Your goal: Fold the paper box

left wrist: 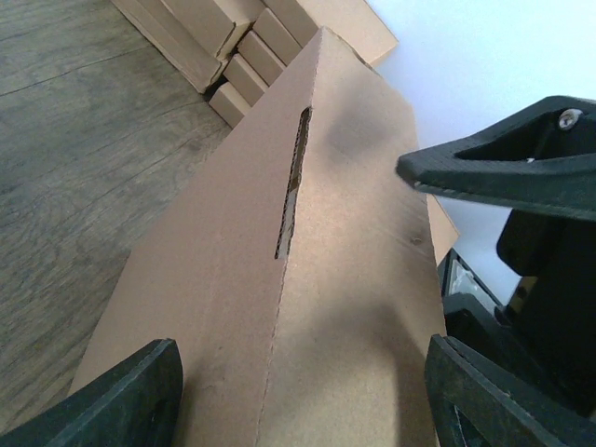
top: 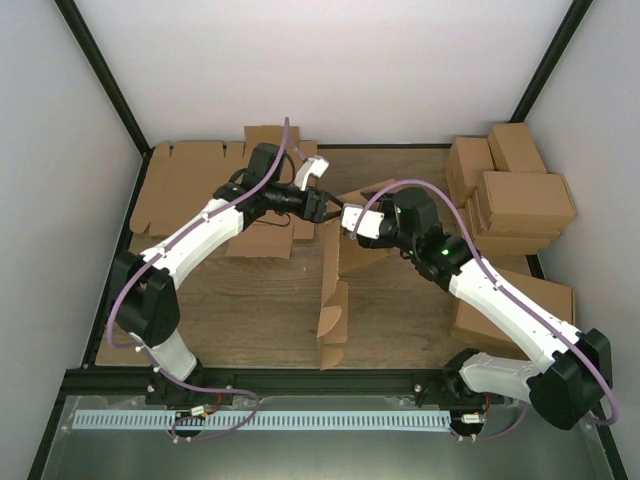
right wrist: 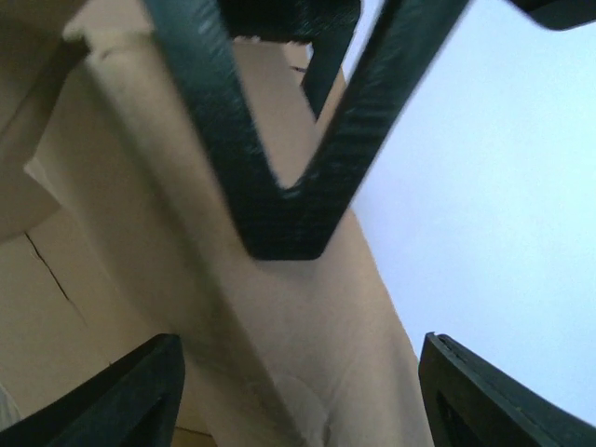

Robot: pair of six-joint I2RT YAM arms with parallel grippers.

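Cardboard first: found the paper box (top: 335,272) mid-surface (top: 250,310), half raised, one long panel upright from near to far, likely propped so for creasing. Saw left end effector (top: 328,208) and right end effector (top: 350,217) meeting at its far top, both spread open astride it, clamping nothing.

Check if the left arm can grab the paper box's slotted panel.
Probably yes: the left gripper has its fingers open astride the paper box panel, nothing between, though the right gripper crowds close.
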